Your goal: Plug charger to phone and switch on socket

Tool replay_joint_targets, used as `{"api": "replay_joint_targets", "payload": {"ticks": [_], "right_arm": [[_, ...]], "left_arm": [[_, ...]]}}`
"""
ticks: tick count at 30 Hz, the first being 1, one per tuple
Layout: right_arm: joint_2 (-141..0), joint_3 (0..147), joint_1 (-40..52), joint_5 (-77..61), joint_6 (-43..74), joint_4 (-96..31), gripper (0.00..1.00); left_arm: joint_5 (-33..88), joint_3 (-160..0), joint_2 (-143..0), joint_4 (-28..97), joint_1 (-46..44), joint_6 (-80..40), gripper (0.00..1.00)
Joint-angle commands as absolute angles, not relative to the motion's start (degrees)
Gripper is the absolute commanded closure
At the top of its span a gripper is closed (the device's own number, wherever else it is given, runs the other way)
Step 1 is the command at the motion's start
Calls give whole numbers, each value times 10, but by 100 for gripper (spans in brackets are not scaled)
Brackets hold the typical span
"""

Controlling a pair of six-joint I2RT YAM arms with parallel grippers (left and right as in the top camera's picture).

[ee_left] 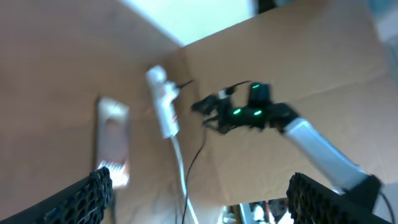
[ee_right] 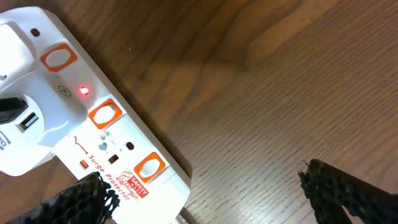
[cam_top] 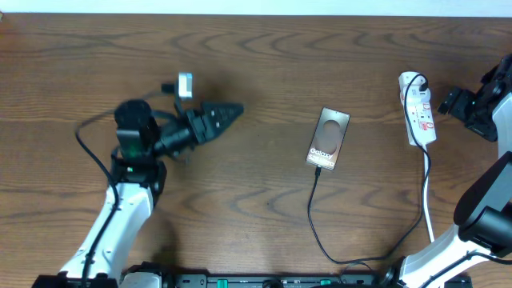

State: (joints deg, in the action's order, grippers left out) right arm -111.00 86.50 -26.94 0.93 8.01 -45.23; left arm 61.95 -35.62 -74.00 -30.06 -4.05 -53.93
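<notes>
The bronze-grey phone (cam_top: 329,138) lies flat at mid-table, also visible blurred in the left wrist view (ee_left: 113,140). The thin black charger (cam_top: 318,210) runs from the phone's near edge, loops along the front edge and climbs to a black plug (ee_right: 15,113) in the socket (cam_top: 418,108). On the white socket (ee_right: 112,146) a small red light (ee_right: 83,91) glows between orange rocker switches. My right gripper (cam_top: 446,103) hovers open just right of the socket, its jaws (ee_right: 211,199) wide with nothing between. My left gripper (cam_top: 230,114) is open and empty (ee_left: 199,205), left of the phone.
The socket's white cord (cam_top: 428,210) runs down towards the right arm's base beside the black cable. Bare wooden table (cam_top: 264,64) lies between the two arms and behind the phone. The right arm's body (cam_top: 488,104) stands at the right edge.
</notes>
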Motion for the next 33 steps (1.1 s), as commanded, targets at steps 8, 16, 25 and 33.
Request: {"api": "replay_joint_targets", "payload": {"ticks": [8, 16, 25, 33], "right_arm": [[-1109, 865, -269, 14, 72, -452, 1], [-1109, 865, -269, 14, 72, -452, 1], [-1109, 865, -269, 14, 72, -452, 1], [-1109, 865, -269, 14, 72, -452, 1]], "left_arm": [[622, -273, -733, -289, -39, -509, 9], [590, -201, -731, -289, -39, -154, 9], [294, -171, -674, -289, -39, -75, 9], [191, -101, -601, -260, -39, -75, 9]]}}
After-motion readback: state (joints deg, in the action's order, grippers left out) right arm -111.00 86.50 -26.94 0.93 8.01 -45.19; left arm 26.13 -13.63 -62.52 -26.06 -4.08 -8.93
